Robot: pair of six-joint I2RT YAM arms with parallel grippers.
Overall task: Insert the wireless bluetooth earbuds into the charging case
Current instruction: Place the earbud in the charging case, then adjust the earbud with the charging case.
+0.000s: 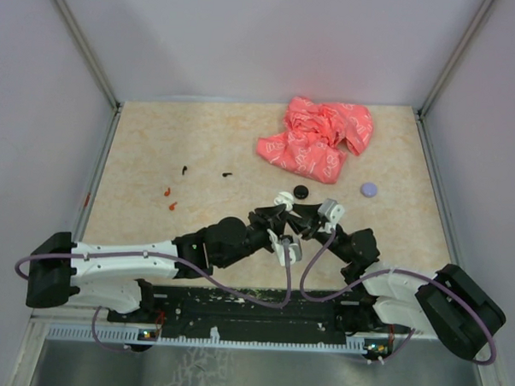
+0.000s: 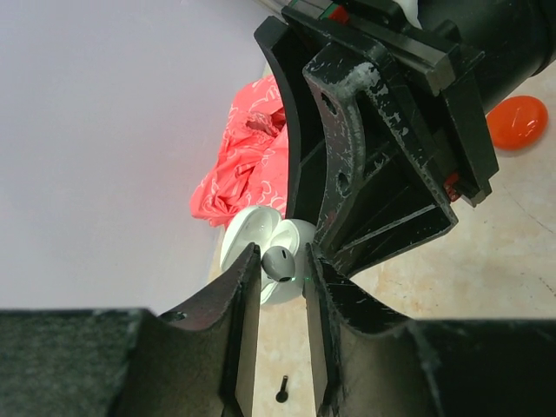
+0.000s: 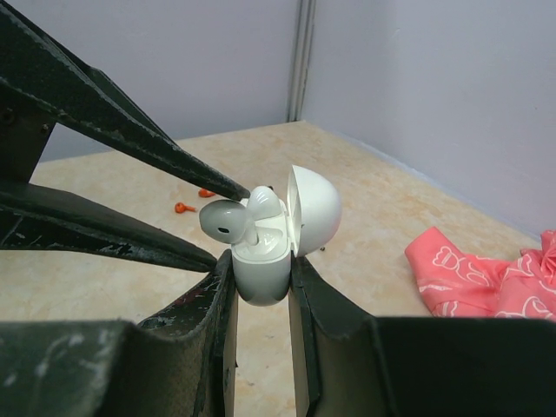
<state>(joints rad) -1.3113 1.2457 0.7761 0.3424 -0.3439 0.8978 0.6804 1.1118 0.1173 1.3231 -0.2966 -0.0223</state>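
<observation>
My right gripper (image 3: 261, 271) is shut on the base of a white charging case (image 3: 261, 265), holding it upright above the table with its lid (image 3: 314, 208) open. One white earbud (image 3: 266, 205) sits in the case. A second white earbud (image 3: 224, 221) stands with its stem in the case and its head sticking out to the left. My left gripper (image 2: 282, 261) has its fingers on either side of that head (image 2: 280, 261). One finger touches it and a small gap shows at the other. Both grippers meet at the table's middle (image 1: 284, 203).
A crumpled pink cloth (image 1: 315, 137) lies at the back right. A black disc (image 1: 301, 191) and a purple disc (image 1: 369, 189) lie just beyond the grippers, and an orange disc (image 2: 517, 122) shows in the left wrist view. Tiny orange bits (image 1: 170, 198) and black bits (image 1: 184, 168) lie to the left.
</observation>
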